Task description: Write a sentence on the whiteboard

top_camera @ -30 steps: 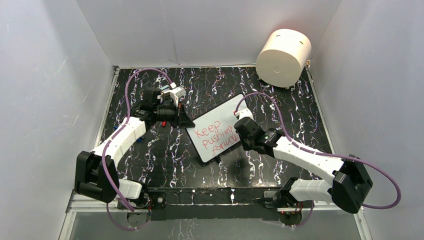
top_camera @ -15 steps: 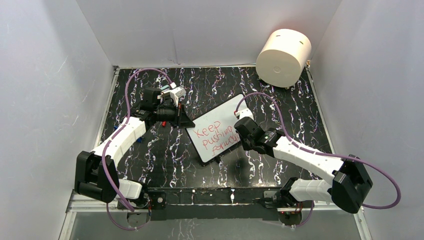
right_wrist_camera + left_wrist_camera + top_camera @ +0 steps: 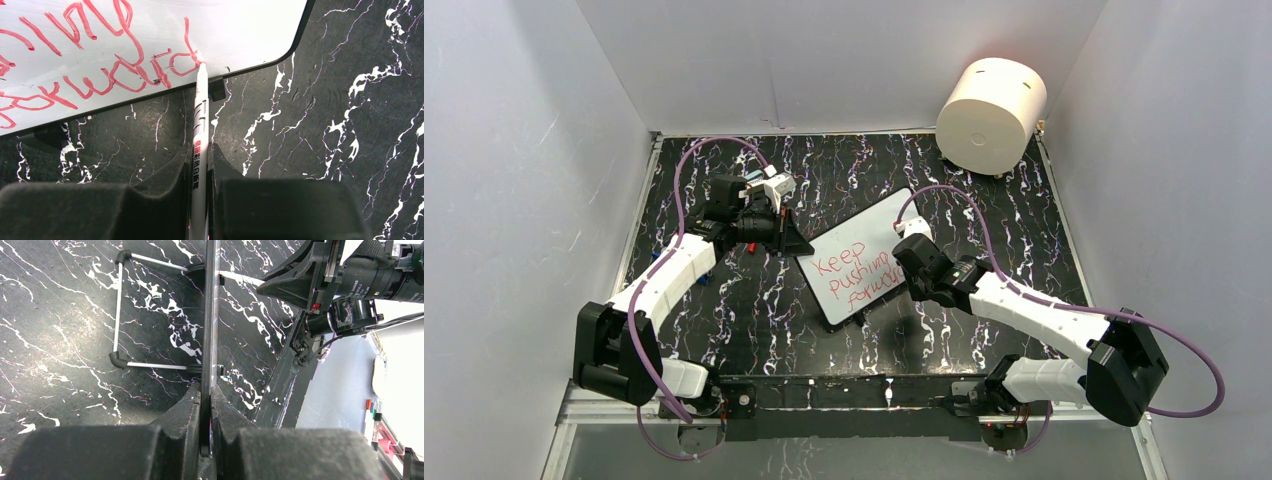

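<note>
Nothing visibly moved since a second ago. Left gripper [image 3: 206, 392] clamped on whiteboard [image 3: 871, 227] edge, frame centre. Right gripper [image 3: 199, 152] clamped on marker [image 3: 200, 107], tip touching the sentence [image 3: 107, 70] end.

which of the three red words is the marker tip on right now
"forward", the bottom line: the marker tip sits at its last letter, by the whiteboard rim. The other two words lie higher up the board.

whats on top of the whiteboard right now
The red sentence "Keep pushing forward" on the whiteboard, with the white marker tip at its last letter. From above, the right end effector hides the line ends.
</note>
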Tool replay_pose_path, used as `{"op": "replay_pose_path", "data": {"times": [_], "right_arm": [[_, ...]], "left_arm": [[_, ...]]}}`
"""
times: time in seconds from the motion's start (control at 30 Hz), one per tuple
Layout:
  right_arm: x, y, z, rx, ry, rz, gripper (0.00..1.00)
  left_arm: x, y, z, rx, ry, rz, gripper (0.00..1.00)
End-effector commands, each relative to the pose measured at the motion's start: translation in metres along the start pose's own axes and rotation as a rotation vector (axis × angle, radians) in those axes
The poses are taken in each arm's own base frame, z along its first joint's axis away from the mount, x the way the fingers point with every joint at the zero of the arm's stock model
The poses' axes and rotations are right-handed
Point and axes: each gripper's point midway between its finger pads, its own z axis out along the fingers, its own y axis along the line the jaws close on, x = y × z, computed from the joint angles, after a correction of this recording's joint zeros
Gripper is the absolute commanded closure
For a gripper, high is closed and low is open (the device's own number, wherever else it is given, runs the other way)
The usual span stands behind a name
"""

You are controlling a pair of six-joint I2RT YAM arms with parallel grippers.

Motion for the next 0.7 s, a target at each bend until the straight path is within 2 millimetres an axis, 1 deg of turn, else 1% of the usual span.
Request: {"op": "replay_pose_path", "data": {"times": [0.0,0.27,0.37,0.5,0.67], "right_arm": [[-0.001,0.001,0.003,-0.007,-0.005,0.02,1.0],[-0.003,-0.002,0.003,0.002,-0.009,0.032,1.0],[-0.004,-0.003,-0.001,-0.003,-0.016,0.035,1.0],[-0.012,-0.006,-0.008,-0.007,-0.068,0.053,1.0],[-0.014,-0.009,-0.008,0.013,-0.069,0.051,1.0]], "left_arm": [[0.031,0.038,0.003,-0.17,0.096,-0.047,1.0],[0.03,0.038,0.003,-0.17,0.095,-0.045,1.0],[0.03,0.038,0.003,-0.171,0.094,-0.045,1.0],[0.03,0.038,0.003,-0.17,0.095,-0.046,1.0],[0.031,0.039,0.004,-0.171,0.096,-0.047,1.0]]}}
